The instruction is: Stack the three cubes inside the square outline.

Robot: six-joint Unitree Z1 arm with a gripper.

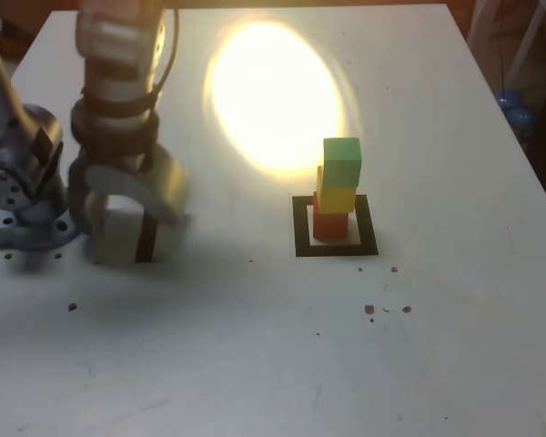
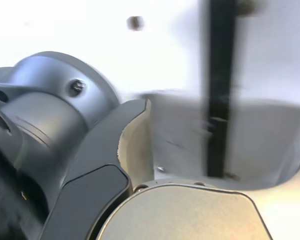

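The three cubes stand as one stack in the exterior view: red at the bottom, yellow on it, green on top, each set slightly off from the one below. The stack sits inside the square outline, a thick black border on the white table. My gripper is far off at the exterior view's left, blurred, low over the table beside the arm's base and well apart from the stack. In the wrist view the gripper has its jaws spread wide, with only bare table and a black strip between them.
The arm's grey base is at the exterior view's left edge, also large in the wrist view. A narrow black slot lies under the gripper. A bright glare patch covers the far middle of the table. Small dark specks dot the near part.
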